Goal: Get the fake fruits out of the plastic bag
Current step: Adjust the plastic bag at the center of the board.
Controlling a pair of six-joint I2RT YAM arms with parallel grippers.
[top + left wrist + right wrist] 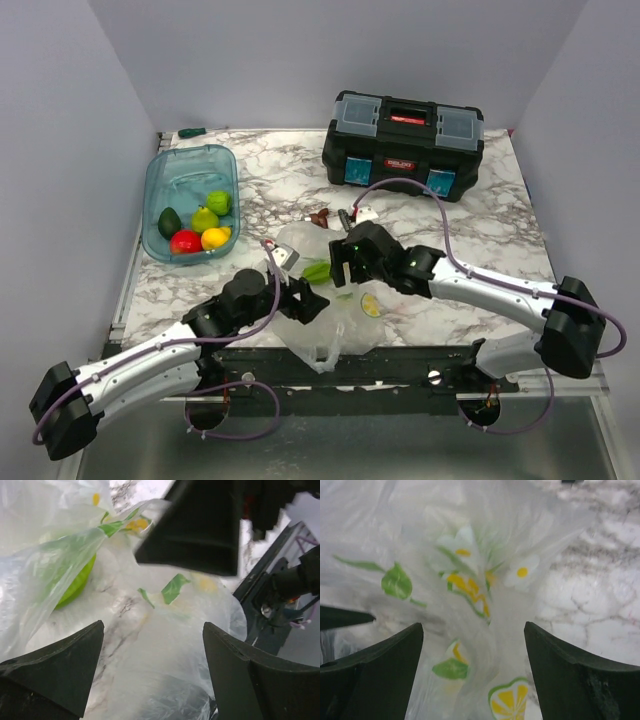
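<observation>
**Fingers wide on both arms, one green fruit under the film**

Left fingers [55, 670] stand spread, with crumpled film between them and nothing pinched. Right fingers [375, 675] are spread too, hanging over a printed fold of the plastic bag [318, 340] and gripping nothing. The bag lies on the table [480, 225] at its near edge, between the two wrists. Five fake fruits [205, 225] already sit in the teal tub [190, 160] well to the left. A lime-green fruit [75, 587] shows through the film just beside the left fingers, so the job looks mostly done, with at least this one left to free.

To do the step well, I would give the arms separate jobs. One should pinch film alone, away from the fruit, and lift it so the bag hangs taut rather than slumped. The other should then go for the fruit through the mouth of the bag; where that mouth lies I cannot tell from these views.

The film is thin and slack, so closing on the fruit from outside would likely trap plastic against it and drag the whole bag along. The fruit looks glossy and ridged, so a grip across its widest part should hold better than one near an end. The wrists are close together and need room to avoid knocking each other.
</observation>
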